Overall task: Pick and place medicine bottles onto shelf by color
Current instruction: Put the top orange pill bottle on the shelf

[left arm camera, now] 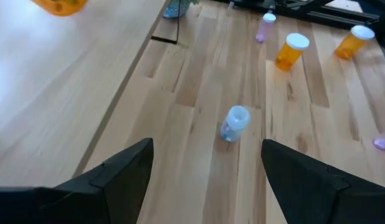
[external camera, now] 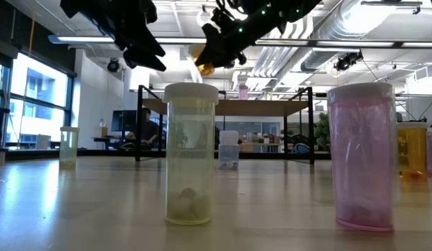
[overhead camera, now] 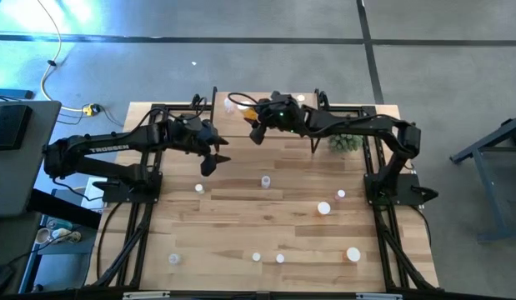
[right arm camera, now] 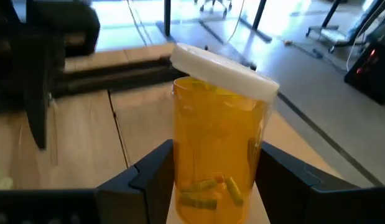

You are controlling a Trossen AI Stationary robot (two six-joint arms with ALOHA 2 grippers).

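My right gripper (right arm camera: pixel 214 163) is shut on an orange medicine bottle (right arm camera: pixel 217 143) with a white cap, above the left part of the light-wood shelf (overhead camera: pixel 283 125) at the table's far side. My left gripper (left arm camera: pixel 208 149) hangs open in the air near the shelf's near left corner. It holds nothing, and a clear bottle (left arm camera: pixel 234 122) stands on the table beyond it. More bottles stand on their bases on the table: a pale yellow-green one (external camera: pixel 191 153), a pink one (external camera: pixel 362 153) and two orange ones (left arm camera: pixel 292 50). A pink bottle (external camera: pixel 242 90) stands on the shelf. My right gripper pinches the orange bottle's body (right arm camera: pixel 180 168) between its two fingers, one on each opposite side, below the cap. The fingers reach in from the table's right, slanting slightly down. The bottle is lifted clear, cap up and tilted a little.
A green spiky plant (overhead camera: pixel 345 143) stands by the shelf's right end. Several small bottles are scattered over the table's near half (overhead camera: pixel 280 258). Black frame rails (overhead camera: pixel 141 225) run along both table sides. A person sits in the room beyond the table.
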